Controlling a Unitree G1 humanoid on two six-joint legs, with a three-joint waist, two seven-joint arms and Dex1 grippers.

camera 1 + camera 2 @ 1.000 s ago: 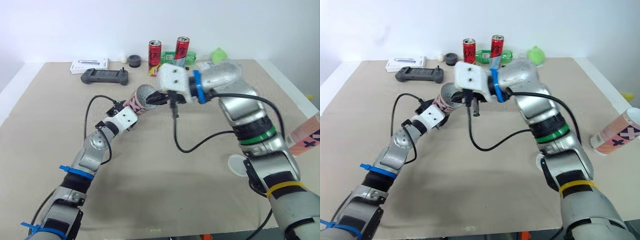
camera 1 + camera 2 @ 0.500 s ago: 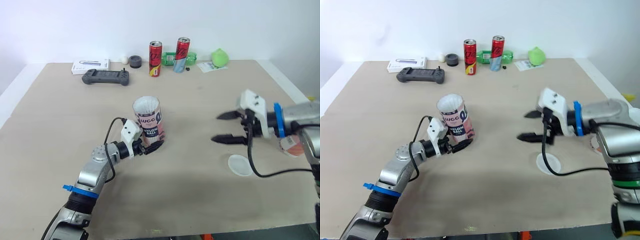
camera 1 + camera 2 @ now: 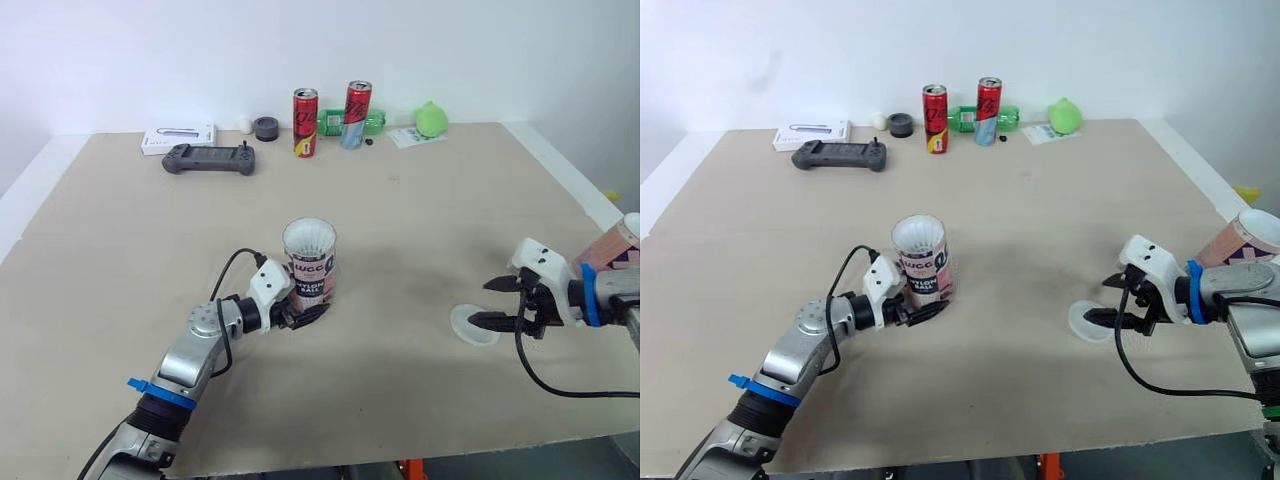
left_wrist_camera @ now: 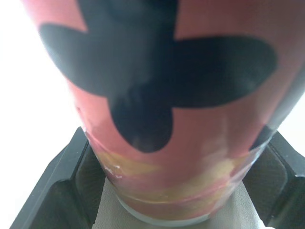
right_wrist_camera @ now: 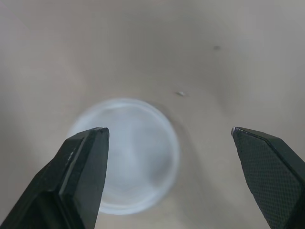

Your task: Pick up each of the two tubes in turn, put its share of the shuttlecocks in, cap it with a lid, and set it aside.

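Note:
A pink and black tube (image 3: 310,268) stands upright on the table, its mouth full of white shuttlecock feathers (image 3: 309,238). My left gripper (image 3: 300,313) is shut on its base; in the left wrist view the tube (image 4: 157,105) sits tight between the two fingers (image 4: 66,186). A clear round lid (image 3: 473,325) lies flat at the right. My right gripper (image 3: 497,303) hangs open just above it, with the lid (image 5: 126,155) below and between its spread fingertips (image 5: 86,162). A second pink tube (image 3: 615,245) stands upright at the table's right edge.
Along the far edge stand two red cans (image 3: 305,108), a green bottle (image 3: 362,121), a green ball-like thing (image 3: 431,118), a dark game controller (image 3: 208,158), a white box (image 3: 178,138) and a small black round object (image 3: 266,127). My right arm's black cable (image 3: 560,385) trails near the front edge.
The tube went from tilted in the air to upright on the table, still in my left gripper. My right gripper left the tube's mouth, opened, and swung right and down over the lid.

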